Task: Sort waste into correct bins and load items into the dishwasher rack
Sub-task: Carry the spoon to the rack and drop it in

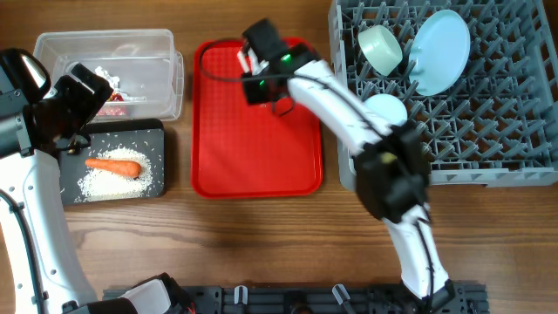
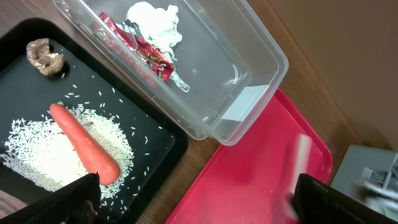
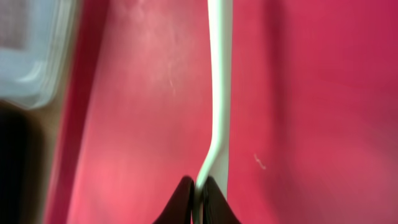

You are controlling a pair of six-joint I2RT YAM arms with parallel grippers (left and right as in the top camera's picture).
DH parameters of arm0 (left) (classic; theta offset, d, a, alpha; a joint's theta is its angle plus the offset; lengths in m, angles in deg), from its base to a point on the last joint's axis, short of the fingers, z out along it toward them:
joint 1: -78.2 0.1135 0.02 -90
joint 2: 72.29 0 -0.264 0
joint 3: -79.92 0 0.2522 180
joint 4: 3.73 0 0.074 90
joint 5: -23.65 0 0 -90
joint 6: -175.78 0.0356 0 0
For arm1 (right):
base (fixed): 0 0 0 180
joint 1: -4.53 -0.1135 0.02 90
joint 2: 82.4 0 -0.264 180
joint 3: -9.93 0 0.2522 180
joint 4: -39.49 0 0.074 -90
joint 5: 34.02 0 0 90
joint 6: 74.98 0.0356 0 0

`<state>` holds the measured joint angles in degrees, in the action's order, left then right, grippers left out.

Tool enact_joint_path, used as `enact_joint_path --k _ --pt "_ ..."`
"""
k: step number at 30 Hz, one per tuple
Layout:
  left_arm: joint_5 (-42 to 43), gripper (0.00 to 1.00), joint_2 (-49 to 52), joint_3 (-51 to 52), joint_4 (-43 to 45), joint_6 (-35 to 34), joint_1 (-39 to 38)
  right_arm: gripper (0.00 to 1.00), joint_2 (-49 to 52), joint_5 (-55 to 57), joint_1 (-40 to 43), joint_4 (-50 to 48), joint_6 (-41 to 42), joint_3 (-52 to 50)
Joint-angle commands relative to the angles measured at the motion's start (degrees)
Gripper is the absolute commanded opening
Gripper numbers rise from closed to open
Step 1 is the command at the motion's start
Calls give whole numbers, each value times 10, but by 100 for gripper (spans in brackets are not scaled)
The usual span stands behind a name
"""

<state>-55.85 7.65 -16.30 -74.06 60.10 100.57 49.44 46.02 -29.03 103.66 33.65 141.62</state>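
Observation:
In the right wrist view my right gripper is shut on the handle of the white plastic spoon, just above the red tray. From overhead it sits over the middle of that tray's far half. My left gripper is open and holds nothing, hovering over the edge between the black tray and the clear tub. The black tray carries an orange carrot, rice and a brown lump. A wrapper and tissue lie in the clear tub.
The grey dishwasher rack fills the right side. A pale blue plate and a mint bowl stand in it, and another bowl sits near its left edge, partly under my right arm. The red tray lies in the middle.

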Motion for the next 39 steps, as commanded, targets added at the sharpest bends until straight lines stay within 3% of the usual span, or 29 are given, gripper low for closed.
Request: enact_joint_path --k 1,7,13,19,23,28,39 --pt "-1 100 3 -1 1 -3 4 4 -156 14 34 42 -37 6" --pt "-1 100 3 -1 1 -3 4 4 -295 36 104 121 -29 6" --pt "-1 100 3 -1 1 -3 4 4 -374 115 196 184 94 6" --pt "-1 100 3 -1 1 -3 4 4 -398 270 282 290 375 6" --pt "-1 100 3 -1 1 -3 4 4 -386 326 305 339 501 -6" --pt "-1 100 3 -1 1 -3 4 4 -375 347 306 305 567 -76" --pt "-1 100 3 -1 1 -3 4 4 -364 313 306 121 615 -277"
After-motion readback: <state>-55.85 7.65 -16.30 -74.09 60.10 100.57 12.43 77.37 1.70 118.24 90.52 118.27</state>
